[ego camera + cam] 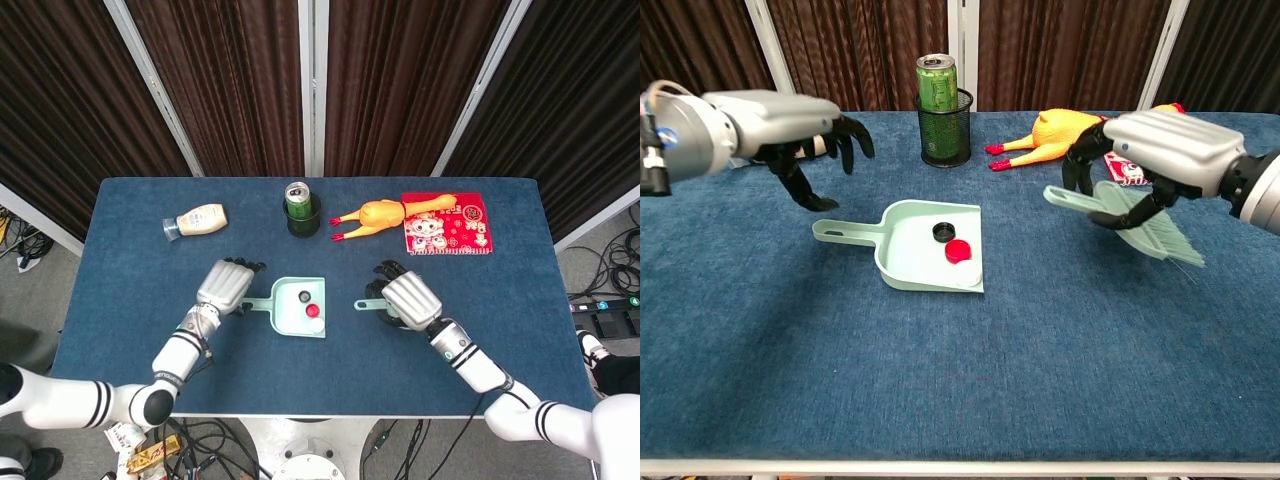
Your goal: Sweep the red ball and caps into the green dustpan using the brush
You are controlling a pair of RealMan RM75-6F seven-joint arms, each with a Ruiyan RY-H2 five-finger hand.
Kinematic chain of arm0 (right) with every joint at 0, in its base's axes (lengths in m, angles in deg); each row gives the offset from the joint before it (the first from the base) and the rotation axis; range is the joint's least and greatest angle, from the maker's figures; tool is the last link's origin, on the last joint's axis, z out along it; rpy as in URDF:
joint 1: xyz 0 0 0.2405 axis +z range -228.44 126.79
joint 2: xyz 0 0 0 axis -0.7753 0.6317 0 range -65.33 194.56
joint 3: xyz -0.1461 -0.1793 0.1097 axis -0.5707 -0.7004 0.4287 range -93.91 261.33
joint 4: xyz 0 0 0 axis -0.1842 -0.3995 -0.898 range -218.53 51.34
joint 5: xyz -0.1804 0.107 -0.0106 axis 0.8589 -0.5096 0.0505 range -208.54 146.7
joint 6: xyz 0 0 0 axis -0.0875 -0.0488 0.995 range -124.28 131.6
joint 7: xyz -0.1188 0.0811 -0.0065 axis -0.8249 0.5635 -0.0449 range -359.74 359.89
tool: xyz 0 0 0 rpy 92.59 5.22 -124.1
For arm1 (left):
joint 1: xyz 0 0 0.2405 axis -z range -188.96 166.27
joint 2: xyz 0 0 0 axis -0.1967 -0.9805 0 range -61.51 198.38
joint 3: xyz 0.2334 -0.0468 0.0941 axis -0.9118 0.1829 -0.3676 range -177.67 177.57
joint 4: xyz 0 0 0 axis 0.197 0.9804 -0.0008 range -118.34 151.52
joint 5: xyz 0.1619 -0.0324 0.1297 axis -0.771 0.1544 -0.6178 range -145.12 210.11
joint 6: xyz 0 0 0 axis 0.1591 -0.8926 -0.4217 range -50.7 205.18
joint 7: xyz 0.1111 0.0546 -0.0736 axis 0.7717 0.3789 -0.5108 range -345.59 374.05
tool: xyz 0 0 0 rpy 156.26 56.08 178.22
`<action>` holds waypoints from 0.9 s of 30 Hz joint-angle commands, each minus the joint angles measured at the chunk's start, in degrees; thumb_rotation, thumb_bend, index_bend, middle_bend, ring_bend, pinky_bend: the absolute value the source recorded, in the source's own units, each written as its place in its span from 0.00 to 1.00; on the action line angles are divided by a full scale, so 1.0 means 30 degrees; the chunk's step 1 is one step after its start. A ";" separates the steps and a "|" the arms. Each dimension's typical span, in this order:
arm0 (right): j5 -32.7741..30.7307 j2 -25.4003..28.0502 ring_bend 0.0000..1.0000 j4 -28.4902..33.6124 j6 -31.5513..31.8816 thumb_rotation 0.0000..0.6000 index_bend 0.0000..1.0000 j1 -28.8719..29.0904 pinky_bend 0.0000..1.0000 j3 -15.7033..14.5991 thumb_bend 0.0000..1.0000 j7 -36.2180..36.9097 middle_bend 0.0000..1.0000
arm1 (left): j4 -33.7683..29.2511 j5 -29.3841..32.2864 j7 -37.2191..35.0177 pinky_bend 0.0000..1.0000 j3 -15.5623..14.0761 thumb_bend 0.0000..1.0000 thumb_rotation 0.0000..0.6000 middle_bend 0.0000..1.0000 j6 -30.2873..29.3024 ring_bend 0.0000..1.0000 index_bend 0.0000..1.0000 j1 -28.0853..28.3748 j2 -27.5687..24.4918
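The green dustpan [912,256] lies flat on the blue table, handle to the left. Inside it are a red ball [958,250], a black cap [943,232] and a white cap [971,274]. The dustpan [296,318] also shows in the head view with the red ball [313,311] in it. My left hand [805,125] hovers above and left of the handle, fingers spread, holding nothing. In the head view the left hand [226,284] sits just left of the handle. My right hand [1162,150] grips the green brush [1137,219] to the right of the pan, bristles pointing right. The right hand [404,298] covers most of the brush from above.
A green can in a black mesh cup [300,210] stands behind the dustpan. A yellow rubber chicken [384,214] and a red booklet [447,225] lie at the back right. A mayonnaise bottle [198,220] lies at the back left.
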 commanded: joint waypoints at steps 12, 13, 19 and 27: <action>-0.3461 0.1450 0.00 0.3174 -0.1770 1.00 0.02 -0.0924 0.06 0.0880 0.26 -0.5594 0.21 | 0.2259 -0.6417 -0.6136 0.26 -0.0686 0.21 1.00 0.30 -0.3971 0.23 0.21 -0.5152 -0.2460; -0.3487 0.2015 0.00 0.3614 -0.1190 1.00 0.02 -0.1303 0.06 0.0947 0.25 -0.5388 0.21 | 0.2569 -0.6621 -0.6595 0.26 -0.0784 0.21 1.00 0.30 -0.4216 0.23 0.21 -0.5619 -0.2658; -0.3485 0.5456 0.01 0.5827 0.2030 1.00 0.03 -0.3998 0.06 0.0785 0.28 -0.2793 0.24 | 0.3961 -0.8210 -0.8872 0.21 -0.1754 0.21 1.00 0.30 -0.5895 0.23 0.24 -0.8303 -0.3695; -0.2493 0.7525 0.01 0.7139 0.7351 1.00 0.06 -0.8455 0.06 -0.0360 0.33 -0.0060 0.24 | 0.3870 -0.9738 -1.0145 0.21 -0.2669 0.21 1.00 0.31 -0.9190 0.23 0.25 -1.1989 -0.4365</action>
